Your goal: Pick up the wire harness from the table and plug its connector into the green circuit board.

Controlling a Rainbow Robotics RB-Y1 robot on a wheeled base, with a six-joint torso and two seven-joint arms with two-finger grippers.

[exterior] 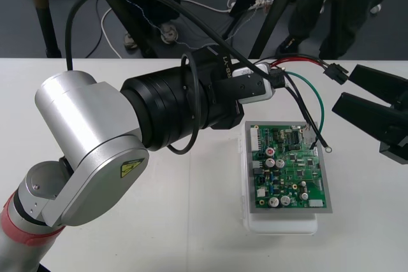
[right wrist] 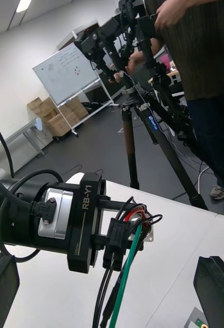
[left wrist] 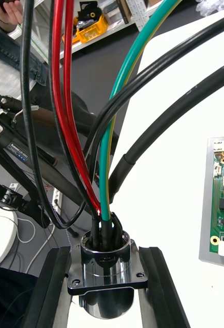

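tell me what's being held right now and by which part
The left gripper holds the wire harness by its round metal socket. The right gripper is open and holds nothing.

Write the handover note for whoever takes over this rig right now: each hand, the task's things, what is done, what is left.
Left hand: shut on the wire harness's round metal flanged socket, held above the table beyond the board's far edge.
Right hand: open, holding nothing, at the table's right side.
Small black plug: in the air just off the right hand's fingertips, not between them.
Green circuit board on its white base: on the table, harness plug not in it.
Done: harness lifted.
Left: take the plug and seat it in the board.
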